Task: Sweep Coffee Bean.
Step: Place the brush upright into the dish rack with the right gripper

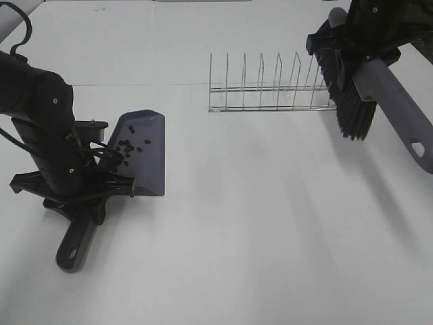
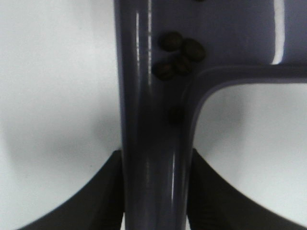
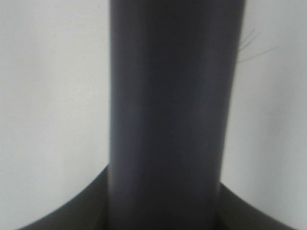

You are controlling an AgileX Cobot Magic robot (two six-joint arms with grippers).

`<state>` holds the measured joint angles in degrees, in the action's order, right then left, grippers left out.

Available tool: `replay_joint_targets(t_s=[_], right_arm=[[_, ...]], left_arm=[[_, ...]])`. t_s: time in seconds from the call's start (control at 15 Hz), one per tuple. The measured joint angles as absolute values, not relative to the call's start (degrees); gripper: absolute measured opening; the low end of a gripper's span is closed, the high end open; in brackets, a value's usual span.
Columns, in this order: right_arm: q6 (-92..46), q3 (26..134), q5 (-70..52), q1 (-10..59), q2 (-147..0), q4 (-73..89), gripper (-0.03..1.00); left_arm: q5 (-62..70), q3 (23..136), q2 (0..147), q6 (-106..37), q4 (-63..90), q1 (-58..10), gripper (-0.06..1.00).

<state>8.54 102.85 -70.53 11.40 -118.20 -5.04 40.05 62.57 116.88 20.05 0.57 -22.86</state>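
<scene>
- While the left arm (image 1: 40, 122) leans over the near-left part of the white tabletop (image 1: 270, 237), the left fingers (image 2: 96, 201) are clamped on the handle (image 1: 76, 240) of the purple-grey dustpan (image 1: 145, 162), one dark finger pressed against each side of it.
- The coffee beans (image 1: 127, 147) lie inside the dustpan, gathered toward its back where the pan narrows into the handle.
- In the left wrist view a small cluster of beans (image 2: 177, 55) sits bunched together, touching, in the corner where pan and handle meet.
- Whether the dustpan's front lip rests on the tabletop or hangs just above it cannot be told.
- The right fingers (image 3: 72, 213) are closed tight on the thick grey handle of the brush (image 1: 399, 115), which fills the middle of the right wrist view.
- The brush is held up at the far right, well apart from the dustpan, with its black bristles (image 1: 348, 95) pointing downward.
- The bristles appear in front of the right end of a wire rack (image 1: 270, 88).
- The wire rack stands upright on the far middle of the tabletop.
</scene>
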Motion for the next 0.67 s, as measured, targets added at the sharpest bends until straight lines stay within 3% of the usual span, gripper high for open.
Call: replay_joint_targets(t_s=[0.67], right_arm=[[9.85,102.73,-70.42,14.32,-126.74,-4.41,0.28]], left_arm=[[40.05,62.57,116.88,20.05,0.57,-22.86,0.35]])
